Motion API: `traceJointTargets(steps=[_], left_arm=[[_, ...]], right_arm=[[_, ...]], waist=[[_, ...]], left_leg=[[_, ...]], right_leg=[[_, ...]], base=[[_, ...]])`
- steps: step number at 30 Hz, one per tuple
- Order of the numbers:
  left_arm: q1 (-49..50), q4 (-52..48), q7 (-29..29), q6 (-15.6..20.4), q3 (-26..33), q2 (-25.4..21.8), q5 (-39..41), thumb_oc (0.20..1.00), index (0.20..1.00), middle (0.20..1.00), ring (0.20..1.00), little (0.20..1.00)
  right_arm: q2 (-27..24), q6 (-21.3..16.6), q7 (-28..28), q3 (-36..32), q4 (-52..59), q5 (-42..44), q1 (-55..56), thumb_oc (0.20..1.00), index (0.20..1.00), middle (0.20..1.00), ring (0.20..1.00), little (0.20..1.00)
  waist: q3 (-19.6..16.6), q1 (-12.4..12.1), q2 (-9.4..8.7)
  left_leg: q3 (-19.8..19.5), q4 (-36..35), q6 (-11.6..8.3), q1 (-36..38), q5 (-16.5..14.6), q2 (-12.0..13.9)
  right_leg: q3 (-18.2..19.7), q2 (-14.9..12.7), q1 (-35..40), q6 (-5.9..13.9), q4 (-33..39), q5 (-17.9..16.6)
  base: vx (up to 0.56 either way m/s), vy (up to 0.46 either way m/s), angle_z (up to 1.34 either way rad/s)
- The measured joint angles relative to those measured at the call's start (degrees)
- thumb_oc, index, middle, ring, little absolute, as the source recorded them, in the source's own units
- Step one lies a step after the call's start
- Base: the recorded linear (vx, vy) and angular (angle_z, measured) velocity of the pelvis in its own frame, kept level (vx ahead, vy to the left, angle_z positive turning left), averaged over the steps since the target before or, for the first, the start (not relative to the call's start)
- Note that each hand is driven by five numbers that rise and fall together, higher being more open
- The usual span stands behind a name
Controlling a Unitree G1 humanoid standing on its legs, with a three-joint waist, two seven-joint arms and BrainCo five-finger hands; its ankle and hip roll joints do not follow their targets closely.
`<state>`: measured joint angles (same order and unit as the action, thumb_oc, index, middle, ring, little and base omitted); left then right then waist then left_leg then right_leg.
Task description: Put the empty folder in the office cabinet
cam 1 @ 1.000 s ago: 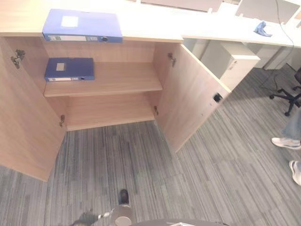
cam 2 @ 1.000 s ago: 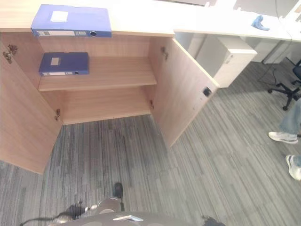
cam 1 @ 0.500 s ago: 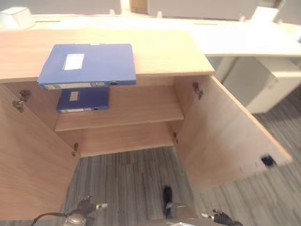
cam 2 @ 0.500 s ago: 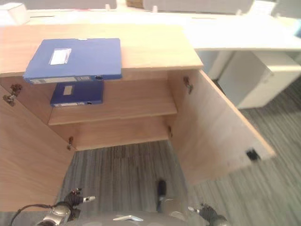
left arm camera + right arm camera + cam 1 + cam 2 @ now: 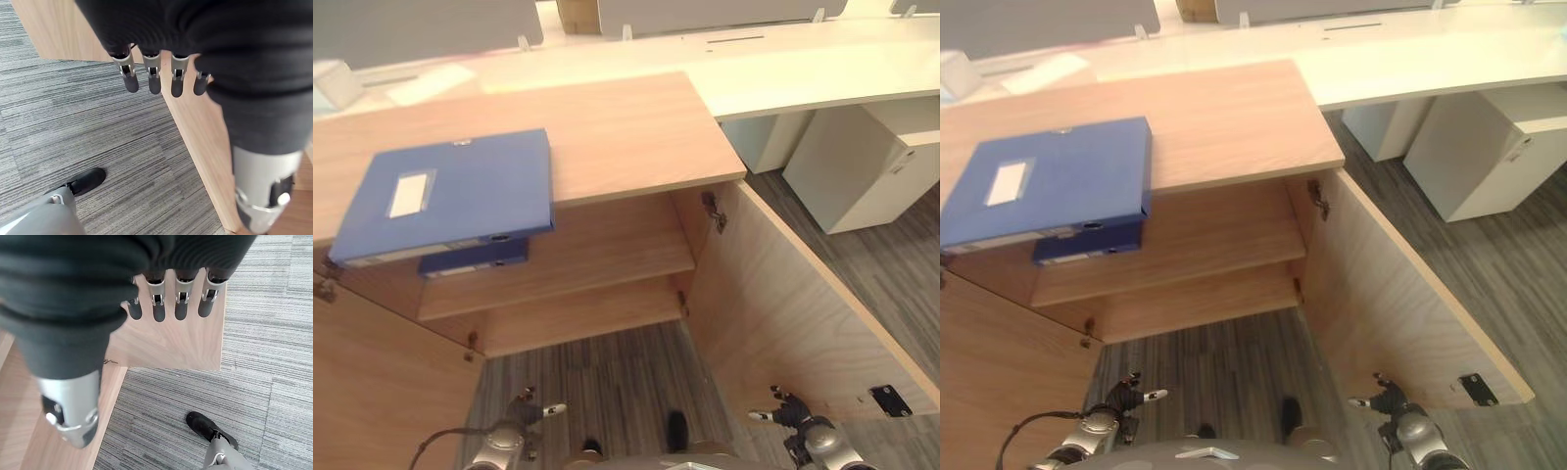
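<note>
1. On top of the wooden office cabinet [image 5: 636,127], at its left end, a blue folder [image 5: 450,191] lies flat with its near edge sticking out past the cabinet's front lip; a pale label sits on its cover.
2. Just below it, on the cabinet's upper shelf [image 5: 587,274], a second blue folder [image 5: 1087,245] lies flat at the left, mostly hidden under the lip.
3. The lower shelf [image 5: 1195,304] is bare wood.
4. Both cabinet doors stand open: the right door [image 5: 793,313] swings toward the near right, the left door [image 5: 382,382] toward the near left.
5. The left hand [image 5: 524,411] hangs low at the near left above the grey striped carpet [image 5: 607,372], close to the left door, its fingers [image 5: 154,81] straight and loose, holding nothing.
6. The right hand [image 5: 1386,399] hangs low at the near right beside the right door, its fingers [image 5: 181,308] likewise straight and relaxed, holding nothing.
7. Beyond the cabinet runs a white desk [image 5: 822,69], with a white drawer unit [image 5: 862,166] under it at the far right.
</note>
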<state>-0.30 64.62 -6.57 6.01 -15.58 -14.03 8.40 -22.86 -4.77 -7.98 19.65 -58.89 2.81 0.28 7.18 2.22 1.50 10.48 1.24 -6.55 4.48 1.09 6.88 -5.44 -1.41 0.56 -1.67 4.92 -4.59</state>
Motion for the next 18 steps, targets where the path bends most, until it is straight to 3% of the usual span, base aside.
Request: traceJointTargets(steps=[3, 5, 7, 8, 11, 12, 15, 18], left_arm=[[0.43, -0.71, 0.98, -0.07, 0.40, -0.20, -0.25, 1.000, 1.000, 1.000, 1.000, 1.000], [3.15, -7.69, 2.48, 0.15, 0.43, -0.58, -0.75, 1.000, 1.000, 1.000, 1.000, 1.000], [3.81, -11.68, 3.21, 0.30, 0.48, -0.65, -2.44, 1.000, 1.000, 1.000, 1.000, 1.000], [6.09, -16.95, 3.28, 0.13, 2.32, -1.08, -4.90, 1.000, 1.000, 1.000, 1.000, 1.000], [9.48, -23.14, 4.77, 0.92, 5.79, -6.12, -9.09, 1.000, 1.000, 1.000, 1.000, 1.000], [9.48, -23.14, 4.77, 0.92, 5.79, -6.12, -9.09, 1.000, 1.000, 1.000, 1.000, 1.000], [12.12, -24.37, 7.72, 0.22, 11.90, -12.77, -12.34, 1.000, 1.000, 1.000, 1.000, 1.000], [11.14, -25.97, 10.47, 0.40, 13.69, -16.37, -14.64, 1.000, 1.000, 1.000, 1.000, 1.000]], right_arm=[[0.16, 0.09, 0.11, 0.10, 0.12, -0.04, 0.23, 1.000, 1.000, 1.000, 1.000, 1.000], [-0.35, 0.08, 0.71, -0.36, 0.24, -0.09, 0.95, 1.000, 1.000, 1.000, 1.000, 1.000], [-1.15, 0.08, 0.96, -2.27, 0.49, -0.47, 1.38, 1.000, 1.000, 1.000, 1.000, 1.000], [-1.24, 0.08, 1.11, -4.85, 0.70, -1.12, 2.19, 1.000, 1.000, 1.000, 1.000, 1.000], [-0.30, -0.27, 1.25, -7.02, 1.31, -1.74, 4.91, 1.000, 1.000, 1.000, 1.000, 1.000], [-0.30, -0.27, 1.25, -7.02, 1.31, -1.74, 4.91, 1.000, 1.000, 1.000, 1.000, 1.000], [2.96, 0.03, 1.07, -8.69, -0.19, -1.83, 8.07, 1.000, 1.000, 1.000, 1.000, 1.000], [3.46, 0.21, 0.71, -7.70, 0.22, -1.85, 7.82, 1.000, 1.000, 1.000, 1.000, 1.000]], waist=[[0.14, 0.22, 0.05], [0.29, 0.11, 1.01], [0.23, 0.15, 2.11], [0.06, 0.12, 2.78], [-0.18, -0.91, -0.36], [-0.18, -0.91, -0.36], [-1.82, -2.36, -3.80], [-1.88, -2.71, -4.47]], left_leg=[[0.24, 0.66, -0.83, -0.26, -0.46, 0.73], [-1.32, -1.25, -1.54, -0.53, 0.15, 4.25], [-2.11, -3.83, -1.18, -1.08, 0.36, 4.68], [-2.04, -6.34, -1.55, -0.57, 2.20, 4.32], [-1.21, -6.34, 0.74, -0.03, 1.66, -0.80], [-1.21, -6.34, 0.74, -0.03, 1.66, -0.80], [-0.29, -6.35, 3.81, -0.92, 0.83, -4.73], [0.63, -6.34, 5.06, -0.92, 1.15, -6.05]], right_leg=[[-0.08, -1.33, 0.42, 0.03, -0.03, -0.08], [-0.85, -2.39, 0.77, 1.85, -0.02, -0.20], [-1.46, -3.34, 0.37, 3.95, 0.00, -0.52], [-1.40, -3.84, 0.08, 5.27, -0.02, -0.69], [-1.48, -8.69, 0.05, 6.89, 0.03, -0.93], [-1.48, -8.69, 0.05, 6.89, 0.03, -0.93], [-1.45, -12.77, -0.73, 9.46, -0.09, -4.11], [-1.49, -13.61, -2.02, 9.28, -0.07, -6.81]], base=[[-0.05, 0.155, 0.06], [-0.03, 0.244, 0.19], [0.00, 0.281, 0.23], [-0.01, 0.162, 0.01], [-0.01, 0.195, -0.03], [-0.03, 0.142, 0.02], [-0.03, 0.183, -0.05], [0.03, 0.085, -0.18]])
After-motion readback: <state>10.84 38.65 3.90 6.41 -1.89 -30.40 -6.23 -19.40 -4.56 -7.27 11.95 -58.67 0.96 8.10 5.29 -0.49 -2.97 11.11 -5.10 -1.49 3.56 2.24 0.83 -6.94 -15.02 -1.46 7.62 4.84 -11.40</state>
